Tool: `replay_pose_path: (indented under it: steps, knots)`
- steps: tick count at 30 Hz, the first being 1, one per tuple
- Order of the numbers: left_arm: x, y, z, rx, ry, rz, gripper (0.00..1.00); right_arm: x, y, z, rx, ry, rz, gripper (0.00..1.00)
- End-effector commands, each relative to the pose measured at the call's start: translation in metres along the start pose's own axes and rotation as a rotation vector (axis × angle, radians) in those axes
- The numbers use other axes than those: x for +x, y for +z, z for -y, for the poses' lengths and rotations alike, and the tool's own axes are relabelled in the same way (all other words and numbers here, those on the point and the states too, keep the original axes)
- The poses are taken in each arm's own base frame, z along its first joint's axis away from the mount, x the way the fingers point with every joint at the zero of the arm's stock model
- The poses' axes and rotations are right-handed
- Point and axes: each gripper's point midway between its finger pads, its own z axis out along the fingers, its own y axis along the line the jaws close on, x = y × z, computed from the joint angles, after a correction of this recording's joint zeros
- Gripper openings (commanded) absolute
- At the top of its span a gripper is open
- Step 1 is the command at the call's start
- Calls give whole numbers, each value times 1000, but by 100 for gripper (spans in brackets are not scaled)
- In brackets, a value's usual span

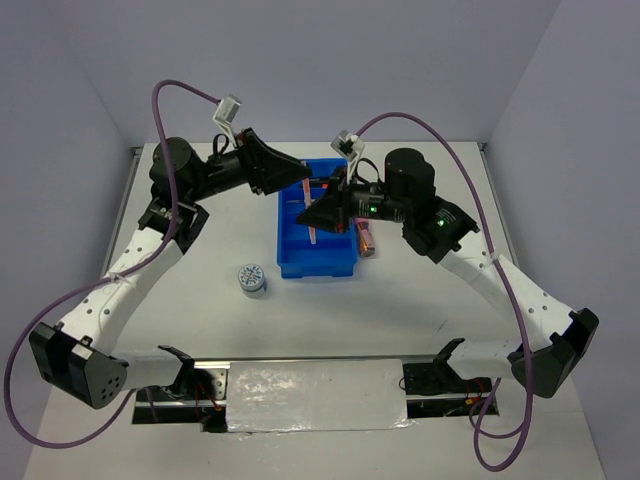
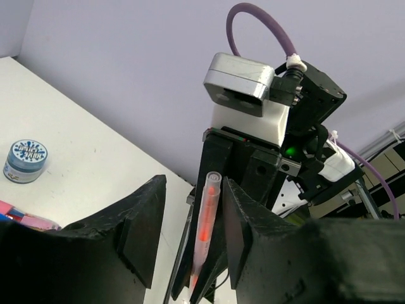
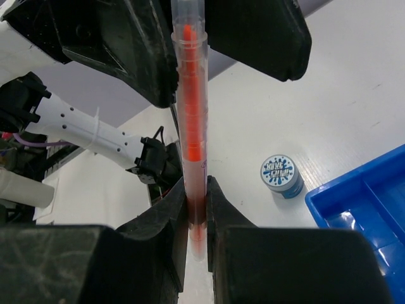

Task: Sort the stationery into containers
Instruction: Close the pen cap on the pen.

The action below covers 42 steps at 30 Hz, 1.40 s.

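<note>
Top external view: the blue tray sits mid-table, long side running away from the arm bases. Both arms reach in over it from either side, and their black claws cover much of the inside. What lies in the compartments can't be fully made out from here. A black item with a red end and a thin grey one show in the tray. There is also a streak of pink-orange over the middle sections, and it may be the pen in the air rather than anything lying in the tray.

Outside the tray, a round blue-white lidded jar stands on the table near the tray's near-left corner, clear of the wall. A small pink-and-dark item lies just beside the right wall, on the table and not in any compartment.

Right wrist view: the right gripper is clamped tight on a clear orange pen, with both pads pressed against the barrel near one end. The pen runs straight up out of the grip. A corner of the tray shows at the lower right as bare blue floor, with the lidded jar close by on the white surface.

Left wrist view: the left gripper has its jaws apart and the same pen stands in the gap. It stands close against one finger and well off the other. Whether it touches the near finger can't be told.
</note>
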Motion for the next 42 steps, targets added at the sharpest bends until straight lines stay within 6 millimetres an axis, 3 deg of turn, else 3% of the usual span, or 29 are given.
replay_pose_path:
  steps: [1, 4, 16, 27, 30, 32, 36, 39, 42]
  knots:
    - [-6, -1, 7, 31, 42, 26, 52, -7, -7, -10, -14, -43, 24, 0]
    - [-5, -2, 6, 38, 32, 35, 48, -6, -6, -9, -13, -45, 17, 0]
    - [-10, -2, 12, 52, 43, 39, 57, 0, -2, -2, 5, -42, -13, 0]
    - [-13, -5, 6, 45, 29, 50, 51, 3, -3, -2, 1, -36, -15, 0]
    - [-11, -6, 6, 54, 24, 49, 45, 4, -2, -2, 2, -34, -21, 0]
    - [-10, -6, 7, 61, 21, 46, 32, 4, -2, -1, 6, -30, -23, 0]
    - [-6, -6, 7, 71, 16, 31, 26, 0, -1, -2, 9, -29, -22, 0]
    - [-1, -8, 6, 69, 14, 16, 2, -5, 0, -1, 18, -27, -21, 0]
    - [5, -9, 2, 55, 13, -1, 0, -15, 1, -3, 22, -31, -4, 0]
